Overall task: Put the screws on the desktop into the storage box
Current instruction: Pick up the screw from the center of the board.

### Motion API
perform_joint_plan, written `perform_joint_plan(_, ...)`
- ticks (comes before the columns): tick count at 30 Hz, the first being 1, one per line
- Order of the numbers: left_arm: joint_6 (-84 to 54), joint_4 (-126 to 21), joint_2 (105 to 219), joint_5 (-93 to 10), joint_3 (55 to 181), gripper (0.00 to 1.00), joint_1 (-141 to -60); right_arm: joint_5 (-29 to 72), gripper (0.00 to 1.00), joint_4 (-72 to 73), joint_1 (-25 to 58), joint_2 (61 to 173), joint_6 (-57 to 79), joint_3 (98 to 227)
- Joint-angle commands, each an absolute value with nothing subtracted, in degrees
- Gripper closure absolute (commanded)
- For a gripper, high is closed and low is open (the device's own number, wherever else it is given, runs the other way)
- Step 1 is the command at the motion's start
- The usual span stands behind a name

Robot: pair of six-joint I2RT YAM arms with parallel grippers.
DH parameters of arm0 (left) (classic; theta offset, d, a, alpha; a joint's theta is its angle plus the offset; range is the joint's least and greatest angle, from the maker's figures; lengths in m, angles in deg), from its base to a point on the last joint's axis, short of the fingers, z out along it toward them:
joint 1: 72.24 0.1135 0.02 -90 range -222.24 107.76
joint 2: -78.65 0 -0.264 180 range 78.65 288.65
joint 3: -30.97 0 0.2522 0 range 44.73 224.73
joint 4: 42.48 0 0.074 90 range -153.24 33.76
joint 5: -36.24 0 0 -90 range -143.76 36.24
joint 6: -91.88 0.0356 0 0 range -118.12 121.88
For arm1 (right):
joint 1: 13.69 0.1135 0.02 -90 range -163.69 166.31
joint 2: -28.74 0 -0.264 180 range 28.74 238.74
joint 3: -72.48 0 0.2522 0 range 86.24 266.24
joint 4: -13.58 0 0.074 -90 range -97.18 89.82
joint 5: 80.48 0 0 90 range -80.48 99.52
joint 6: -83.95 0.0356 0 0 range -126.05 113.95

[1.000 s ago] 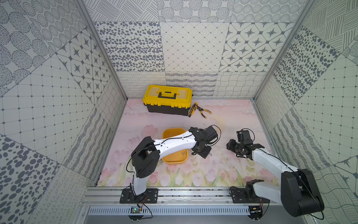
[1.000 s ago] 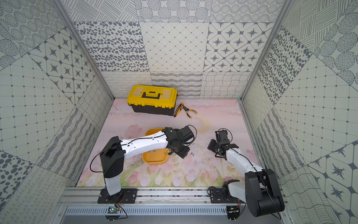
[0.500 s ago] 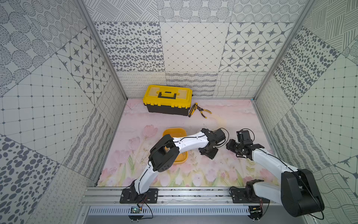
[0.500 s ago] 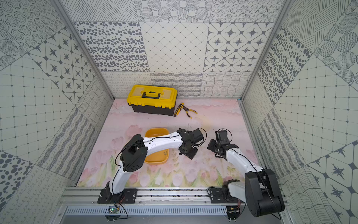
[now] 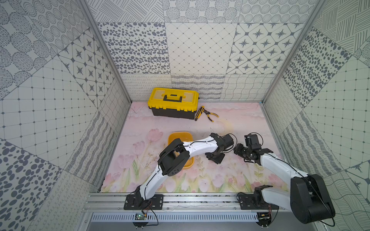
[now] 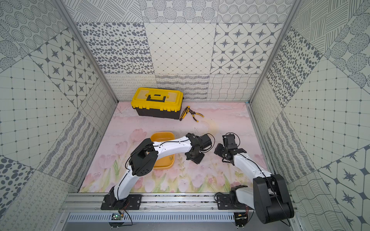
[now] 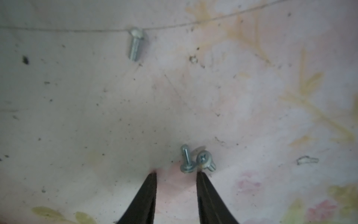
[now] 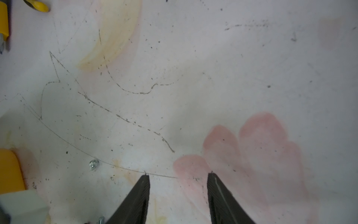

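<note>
Left gripper [image 7: 176, 173] swung right off storage box [image 5: 181, 136].
Tapered jaws apart beside two shiny threaded screws [image 7: 187, 160]; right gripper [image 8: 178, 176] spread too.

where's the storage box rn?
In both top views the storage box sits on the desktop left of centre, partly under the left arm, nearer the robot than the toolbox.

Left arm [image 5: 200, 149] and right arm [image 5: 280, 168] wore white moulded shells with bulky black joint housings; small dark screw holes dotted the links. Thin black cables [image 5: 230, 136] ran along the shells and looped at the wrists. Black base plates [image 5: 130, 202]. Fingers [image 7: 149, 199] were matte black, tapering to narrow tips, finely ribbed inside.
</note>
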State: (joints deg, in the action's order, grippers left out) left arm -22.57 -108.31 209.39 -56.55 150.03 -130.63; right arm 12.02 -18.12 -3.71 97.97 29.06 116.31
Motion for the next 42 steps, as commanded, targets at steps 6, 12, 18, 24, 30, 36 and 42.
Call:
perform_joint_plan(6, -23.2, -111.3, 210.7, -58.7, 151.8, 0.62, -130.2, 12.1, 0.47, -16.2, -3.8, 97.8, 28.5, 116.0)
perform_joint_plan(12, -22.9, -111.2, 211.5, -58.3, 153.0, 0.6, -130.2, 12.1, 0.47, -16.2, -3.8, 98.0, 28.5, 116.1)
perform_joint_plan(18, -22.7, -112.3, 213.4, -59.1, 155.7, 0.61, -130.1, 12.1, 0.47, -16.1, -3.8, 98.0, 28.7, 116.1)
perform_joint_plan(24, -22.8, -112.3, 214.7, -59.2, 155.8, 0.64, -129.6, 12.1, 0.47, -16.2, -3.8, 98.3, 28.6, 116.3)
perform_joint_plan(30, -22.5, -111.9, 215.4, -58.7, 156.4, 0.68, -129.4, 12.1, 0.47, -16.2, -3.8, 98.3, 28.7, 116.3)
perform_joint_plan(36, -22.5, -112.0, 215.8, -58.2, 156.3, 0.77, -129.4, 12.1, 0.47, -16.2, -3.8, 98.5, 28.7, 116.3)
perform_joint_plan(42, -22.3, -112.1, 215.6, -58.0, 155.7, 0.88, -129.3, 12.1, 0.47, -16.2, -3.8, 98.5, 28.6, 116.3)
